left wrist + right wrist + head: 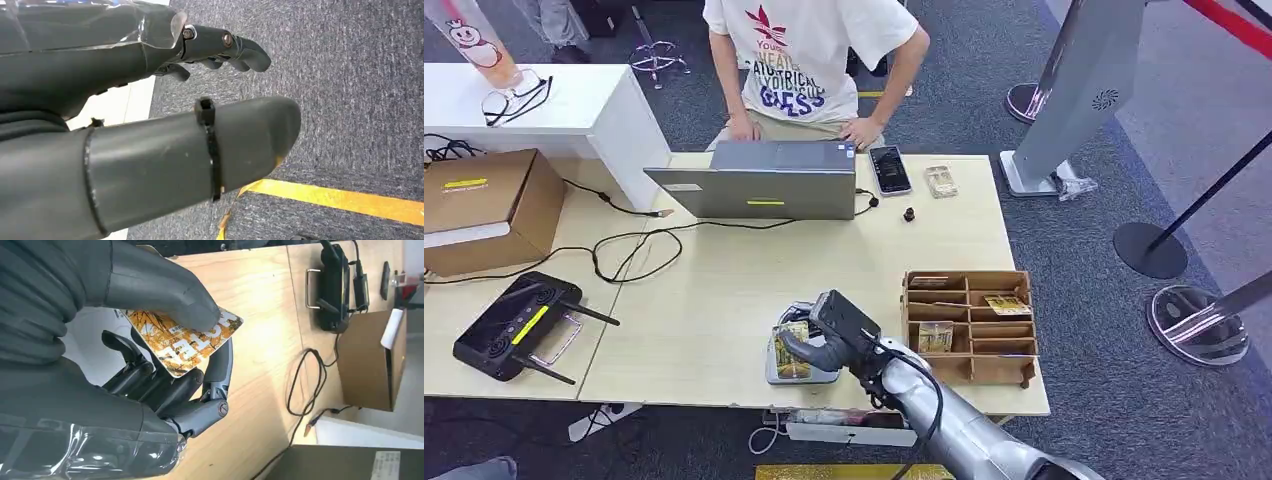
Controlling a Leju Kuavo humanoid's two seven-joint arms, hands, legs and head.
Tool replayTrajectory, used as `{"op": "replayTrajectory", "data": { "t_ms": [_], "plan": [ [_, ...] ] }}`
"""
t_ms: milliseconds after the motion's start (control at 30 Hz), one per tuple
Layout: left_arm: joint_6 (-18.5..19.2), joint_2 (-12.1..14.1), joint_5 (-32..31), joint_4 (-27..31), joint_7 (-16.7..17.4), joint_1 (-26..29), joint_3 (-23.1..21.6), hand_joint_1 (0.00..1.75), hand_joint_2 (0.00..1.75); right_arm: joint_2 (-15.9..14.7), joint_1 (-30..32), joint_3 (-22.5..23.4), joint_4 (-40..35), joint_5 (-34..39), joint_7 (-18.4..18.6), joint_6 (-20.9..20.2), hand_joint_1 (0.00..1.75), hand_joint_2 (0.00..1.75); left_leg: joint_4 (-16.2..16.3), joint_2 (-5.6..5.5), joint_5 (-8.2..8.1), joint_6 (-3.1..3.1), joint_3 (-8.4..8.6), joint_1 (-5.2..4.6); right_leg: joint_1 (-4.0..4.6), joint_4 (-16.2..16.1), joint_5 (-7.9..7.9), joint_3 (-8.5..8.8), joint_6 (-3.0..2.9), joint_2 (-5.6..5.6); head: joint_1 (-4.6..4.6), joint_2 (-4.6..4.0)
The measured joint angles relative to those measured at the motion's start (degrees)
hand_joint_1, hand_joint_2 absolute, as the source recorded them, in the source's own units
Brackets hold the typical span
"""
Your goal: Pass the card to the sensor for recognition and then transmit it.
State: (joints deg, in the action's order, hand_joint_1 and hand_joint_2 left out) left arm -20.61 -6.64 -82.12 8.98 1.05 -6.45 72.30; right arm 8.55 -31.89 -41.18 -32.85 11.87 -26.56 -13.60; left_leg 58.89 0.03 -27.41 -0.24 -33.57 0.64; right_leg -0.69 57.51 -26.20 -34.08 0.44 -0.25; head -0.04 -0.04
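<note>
- Orange-and-yellow patterned card, pinched between thick thumb above and dark fingers below; held flat over a pale grey sensor pad near the table's front edge.
- Right hand clamped on the card, reaching in from the lower right on a silver arm, just left of a wooden compartment box with more cards in its slots.
- Left hand hanging over grey carpet with a yellow floor line; holding nothing, thumb and fingers apart, fingertips slightly curled.
- Light wooden table: grey laptop at the far edge, phone beside it, black cables trailing left.
- Black controller at the table's left, cardboard box beyond it.
- Person in a white printed shirt sitting behind the laptop, hands on their thighs.
</note>
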Motion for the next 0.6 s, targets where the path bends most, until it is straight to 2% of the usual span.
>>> {"op": "replayTrajectory", "data": {
  "t_ms": [200, 600],
  "plan": [
    [0.04, -0.04, -0.22, 0.00, 0.00, -0.04, -0.52, 0.00, 0.00, 0.44, -0.20, 0.00, 1.31, 0.81, 0.13, -0.37, 1.75, 1.75, 0.00, 0.00, 0.00, 0.00, 0.00, 0.00, 0.00, 0.00, 0.00, 0.00, 0.00, 0.00, 0.00, 0.00],
    [0.31, -0.04, -0.42, 0.00, 0.04, -0.05, -0.87, 0.00, 0.00, 0.61, -1.96, 0.92, 3.76, 2.45, 0.13, 1.38, 1.75, 1.75, 0.00, 0.00, 0.00, 0.00, 0.01, 0.00, 0.00, 0.00, 0.00, 0.00, 0.00, 0.00, 0.00, 0.00]
  ]
}}
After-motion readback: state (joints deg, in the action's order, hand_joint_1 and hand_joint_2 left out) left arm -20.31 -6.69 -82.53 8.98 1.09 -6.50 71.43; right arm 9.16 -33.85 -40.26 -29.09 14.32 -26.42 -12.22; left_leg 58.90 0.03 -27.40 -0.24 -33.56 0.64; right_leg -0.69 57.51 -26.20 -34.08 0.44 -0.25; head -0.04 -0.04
